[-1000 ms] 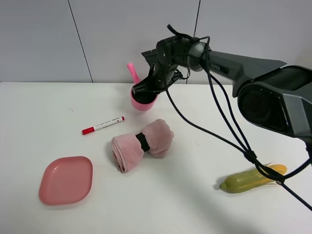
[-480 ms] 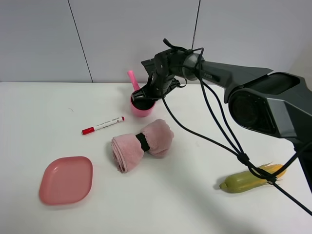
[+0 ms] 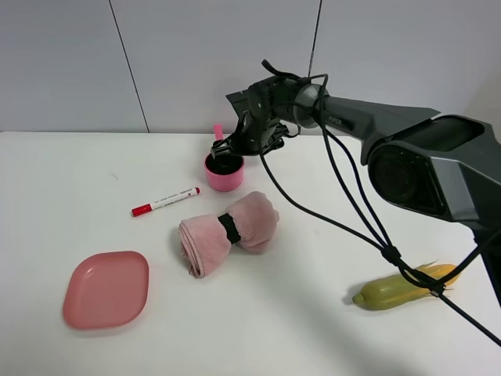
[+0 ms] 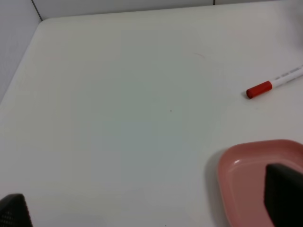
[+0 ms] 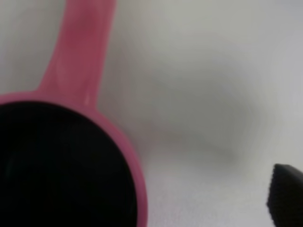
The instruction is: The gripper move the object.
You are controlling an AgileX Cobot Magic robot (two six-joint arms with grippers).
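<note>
Exterior high view: the pink saucepan (image 3: 225, 175) stands upright on the white table (image 3: 313, 329) at the far middle, its handle pointing away, just beyond the rolled towel (image 3: 228, 231). The right gripper (image 3: 233, 147) hangs at its rim, and the right wrist view shows one finger (image 5: 285, 196) clear of the saucepan, jaws apart. The left gripper (image 4: 147, 208), fingers spread wide, hangs by the plate (image 4: 246, 175).

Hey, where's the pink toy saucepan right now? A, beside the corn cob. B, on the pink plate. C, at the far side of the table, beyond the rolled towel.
C: the pink toy saucepan is beyond the rolled towel, just under the right tool, well away from the plate and the corn cob.
</note>
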